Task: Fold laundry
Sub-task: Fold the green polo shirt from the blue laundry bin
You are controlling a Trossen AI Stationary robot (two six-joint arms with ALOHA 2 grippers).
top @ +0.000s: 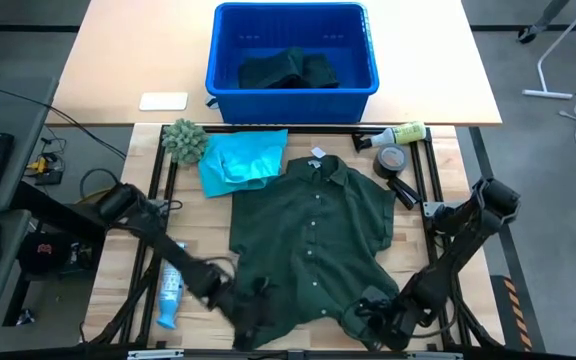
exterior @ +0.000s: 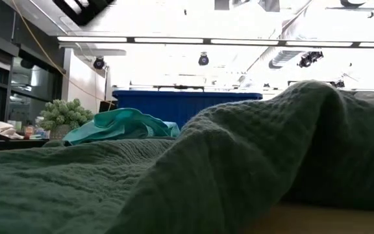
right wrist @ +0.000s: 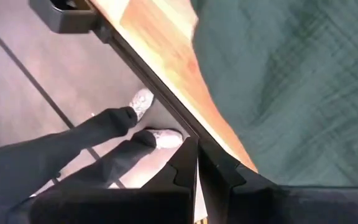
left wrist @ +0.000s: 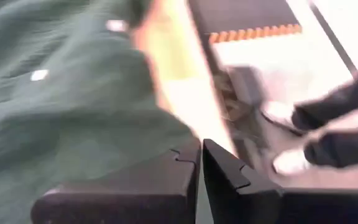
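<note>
A dark green button-up shirt (top: 313,240) lies spread front-up on the wooden table, collar and white tag toward the far side. In the low view its cloth (exterior: 239,149) rises in a ridge. A turquoise garment (top: 243,160) lies bunched at the shirt's far left. My left gripper (top: 248,310) is shut over the shirt's near left corner, the cloth (left wrist: 61,106) beside its fingers. My right gripper (top: 368,318) is shut near the shirt's near right hem. In its wrist view it hangs over the table's near edge, a strip of bare wood between it and the cloth (right wrist: 291,81). My left gripper (left wrist: 201,149) is shut with the shirt's edge (left wrist: 179,134) running up to the tip of one finger. The view is blurred, and I cannot tell whether the fingers touch or hold the cloth.
A blue bin (top: 218,60) with a dark green garment (top: 288,70) stands on the far table. A fuzzy grey-green ball (top: 185,140), a bottle (top: 400,133), a tape roll (top: 392,158) and a blue-white bottle (top: 171,290) lie around the shirt. A person's legs (right wrist: 73,155) stand by the near edge.
</note>
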